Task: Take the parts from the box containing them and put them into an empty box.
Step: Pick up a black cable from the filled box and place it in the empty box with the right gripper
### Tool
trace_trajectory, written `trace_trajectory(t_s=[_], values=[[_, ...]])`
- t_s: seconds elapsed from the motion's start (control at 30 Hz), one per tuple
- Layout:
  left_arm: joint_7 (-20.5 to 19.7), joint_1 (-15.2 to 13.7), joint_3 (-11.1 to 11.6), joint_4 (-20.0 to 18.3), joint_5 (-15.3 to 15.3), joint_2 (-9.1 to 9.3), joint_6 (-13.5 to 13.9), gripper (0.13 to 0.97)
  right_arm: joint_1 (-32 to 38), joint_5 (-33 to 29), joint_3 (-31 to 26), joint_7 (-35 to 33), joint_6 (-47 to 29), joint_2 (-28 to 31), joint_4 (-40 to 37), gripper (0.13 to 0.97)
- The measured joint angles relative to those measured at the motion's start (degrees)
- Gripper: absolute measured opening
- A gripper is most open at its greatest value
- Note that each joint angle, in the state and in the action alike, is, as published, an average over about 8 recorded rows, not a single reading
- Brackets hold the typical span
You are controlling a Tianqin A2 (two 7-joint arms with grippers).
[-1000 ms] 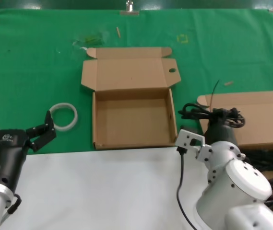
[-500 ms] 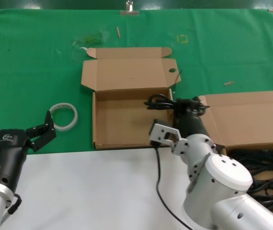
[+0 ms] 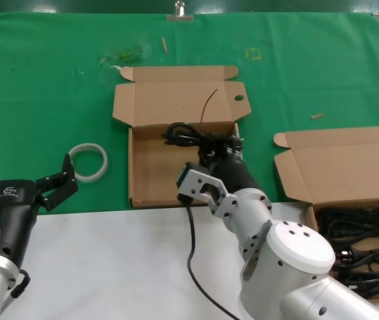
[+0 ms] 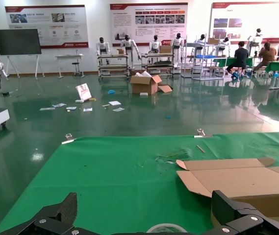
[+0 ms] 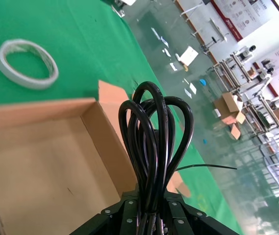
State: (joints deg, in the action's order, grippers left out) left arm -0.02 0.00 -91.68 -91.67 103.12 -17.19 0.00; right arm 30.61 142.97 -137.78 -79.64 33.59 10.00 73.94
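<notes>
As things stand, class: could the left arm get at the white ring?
Probably yes. The left gripper sits open and idle close beside the ring, with only bare green cloth between them.

Worktop cover: green cloth (image 3: 42,87) over the far part of the worktop, held along its far edge by metal clips (image 3: 179,9).
Near strip: white worktop surface (image 3: 109,267) below the cloth's edge.
Ring: white translucent ring (image 3: 88,163) lying flat on the cloth, left of the boxes.
Scraps: a small tan sliver (image 3: 164,44) and another (image 3: 317,115) on the cloth.
Mark: faint yellow square outline (image 3: 252,53) near the far edge.
Background: hall with wall posters (image 4: 149,17), shelving racks and litter on a glossy floor (image 4: 129,117).
</notes>
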Motion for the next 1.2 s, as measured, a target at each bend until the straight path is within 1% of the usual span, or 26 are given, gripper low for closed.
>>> trace_trajectory(t_s=[0.33, 0.77, 1.2], values=[[0.00, 0.00, 0.00, 0.00, 0.00, 0.00, 0.00, 0.965, 0.64, 1.41, -2.79, 4.23, -0.22, 0.00, -0.93, 0.201], [0.00, 0.00, 0.00, 0.00, 0.00, 0.00, 0.00, 0.965, 1.67, 2.30, -4.81, 8.50, -1.47, 0.00, -1.20, 0.201], [0.00, 0.00, 0.00, 0.00, 0.00, 0.00, 0.00, 0.965, 2.54, 2.86, -6.81, 10.79, -1.91, 0.00, -1.56, 0.201]])
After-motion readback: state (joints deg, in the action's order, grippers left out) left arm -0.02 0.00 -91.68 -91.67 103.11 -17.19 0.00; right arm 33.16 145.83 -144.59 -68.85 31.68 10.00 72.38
